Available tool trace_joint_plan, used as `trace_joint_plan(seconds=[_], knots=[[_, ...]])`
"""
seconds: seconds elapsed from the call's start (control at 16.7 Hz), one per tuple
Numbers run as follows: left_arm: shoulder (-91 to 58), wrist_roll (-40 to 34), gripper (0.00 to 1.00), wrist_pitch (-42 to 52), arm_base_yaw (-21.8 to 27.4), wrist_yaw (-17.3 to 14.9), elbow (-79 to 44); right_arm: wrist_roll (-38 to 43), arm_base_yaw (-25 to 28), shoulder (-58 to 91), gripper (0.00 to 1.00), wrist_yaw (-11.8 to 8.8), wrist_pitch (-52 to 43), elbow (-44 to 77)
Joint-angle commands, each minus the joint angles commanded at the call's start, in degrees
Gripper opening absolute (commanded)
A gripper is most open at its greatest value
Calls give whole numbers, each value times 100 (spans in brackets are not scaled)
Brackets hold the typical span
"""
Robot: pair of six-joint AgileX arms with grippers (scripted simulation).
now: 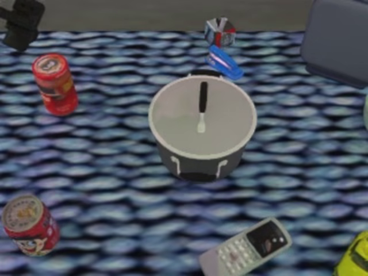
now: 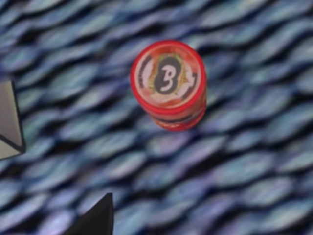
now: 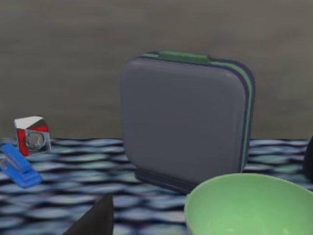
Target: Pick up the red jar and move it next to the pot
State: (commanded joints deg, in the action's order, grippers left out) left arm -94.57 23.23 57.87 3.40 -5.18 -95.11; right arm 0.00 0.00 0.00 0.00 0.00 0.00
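Observation:
The red jar (image 1: 54,84) stands upright at the table's far left, well apart from the pot (image 1: 202,125), which sits in the middle with its pale lid and black bar handle. My left arm (image 1: 20,23) hovers behind the jar at the top left corner. In the left wrist view the red jar (image 2: 167,83) is seen from above, lid sticker up, with one dark fingertip (image 2: 98,218) off to the side and nothing held. The right gripper is out of the top view; its wrist view shows only one dark fingertip (image 3: 100,215).
A fatter red can (image 1: 30,224) stands front left. A phone (image 1: 247,247) lies in front of the pot. Behind the pot are a blue stapler (image 1: 225,63) and a small cube (image 1: 220,30). A grey case (image 3: 186,127) and green bowl (image 3: 254,205) stand at right.

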Motion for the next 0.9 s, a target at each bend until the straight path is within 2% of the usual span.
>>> trace_joint_plan(seconds=[0.48,0.9], knots=[[-3804,963,100,2066,-59,63,-4456,0,0,0,100,0,0,0],[-6069,1462,100,3329,-147,154,-6772,0,0,0,100,0,0,0]])
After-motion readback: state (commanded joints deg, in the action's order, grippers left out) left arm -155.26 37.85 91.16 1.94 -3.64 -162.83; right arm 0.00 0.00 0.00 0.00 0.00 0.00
